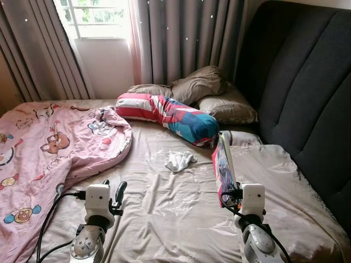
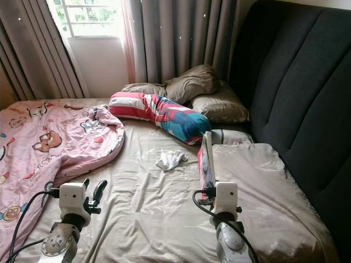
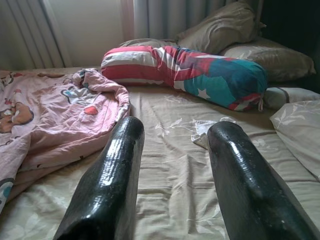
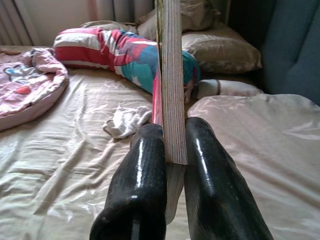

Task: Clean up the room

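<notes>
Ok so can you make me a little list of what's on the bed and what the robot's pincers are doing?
Right pincer: shut on a book, held upright on edge above the bed
Left pincer: open, holding nothing, low over the sheet
White cloth: crumpled mid-bed
Striped bolster: lies before the brown pillows
Pink blanket: bunched on the robot's left
Headboard: dark, on the right

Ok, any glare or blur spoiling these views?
Eye views: sharp, window blown out, mild sheen on the sheet. Left wrist view: fairly clear, fingers crisp. Right wrist view: book edge crisp, sheet glare nearby.
</notes>
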`<state>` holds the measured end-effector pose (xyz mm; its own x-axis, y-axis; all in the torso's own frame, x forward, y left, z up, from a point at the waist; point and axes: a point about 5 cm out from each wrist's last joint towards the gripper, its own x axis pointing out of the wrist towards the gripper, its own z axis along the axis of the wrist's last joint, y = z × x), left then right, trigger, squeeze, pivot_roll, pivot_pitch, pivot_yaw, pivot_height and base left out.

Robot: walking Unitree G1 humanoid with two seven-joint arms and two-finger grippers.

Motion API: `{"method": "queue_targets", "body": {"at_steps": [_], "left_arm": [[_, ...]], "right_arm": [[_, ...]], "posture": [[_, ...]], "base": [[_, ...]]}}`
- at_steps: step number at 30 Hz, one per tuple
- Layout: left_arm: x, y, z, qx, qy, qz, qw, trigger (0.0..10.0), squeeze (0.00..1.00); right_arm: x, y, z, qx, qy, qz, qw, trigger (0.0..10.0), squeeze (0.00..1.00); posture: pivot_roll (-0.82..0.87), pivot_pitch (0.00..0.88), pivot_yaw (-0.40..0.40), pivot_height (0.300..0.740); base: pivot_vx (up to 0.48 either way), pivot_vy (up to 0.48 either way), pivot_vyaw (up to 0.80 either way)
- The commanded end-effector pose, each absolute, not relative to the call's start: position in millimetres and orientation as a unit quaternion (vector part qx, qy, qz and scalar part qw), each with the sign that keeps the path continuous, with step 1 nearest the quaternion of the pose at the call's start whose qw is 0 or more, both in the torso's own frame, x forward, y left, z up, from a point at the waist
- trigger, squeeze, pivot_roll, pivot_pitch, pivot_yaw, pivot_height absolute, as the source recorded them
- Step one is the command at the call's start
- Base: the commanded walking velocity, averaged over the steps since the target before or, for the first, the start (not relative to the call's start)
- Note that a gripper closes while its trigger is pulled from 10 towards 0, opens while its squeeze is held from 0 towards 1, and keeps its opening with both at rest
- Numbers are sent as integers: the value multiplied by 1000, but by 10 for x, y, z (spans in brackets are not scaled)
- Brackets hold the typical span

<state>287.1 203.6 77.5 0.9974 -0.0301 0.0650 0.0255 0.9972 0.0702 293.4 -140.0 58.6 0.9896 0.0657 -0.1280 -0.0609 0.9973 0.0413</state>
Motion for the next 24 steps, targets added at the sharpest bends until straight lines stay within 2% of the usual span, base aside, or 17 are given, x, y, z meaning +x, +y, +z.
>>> {"method": "queue_targets", "body": {"at_steps": [1,12,24], "left_arm": [[2884,2063,774,27,-28,-9,999,10000,0],[2895,2063,771,26,-27,-9,999,10000,0],[2889,2064,763,25,-26,-12,999,10000,0]], "right_arm": [[2970,-1350,665,19,48,44,998,10000,0],[2967,-1358,652,17,54,48,997,10000,0],[2964,-1365,642,16,57,46,997,10000,0]], "posture": [[-20,15,-13,734],[-21,16,-12,734],[-21,17,-11,734]], "base": [[0,0,0],[0,0,0],[285,0,0]]}}
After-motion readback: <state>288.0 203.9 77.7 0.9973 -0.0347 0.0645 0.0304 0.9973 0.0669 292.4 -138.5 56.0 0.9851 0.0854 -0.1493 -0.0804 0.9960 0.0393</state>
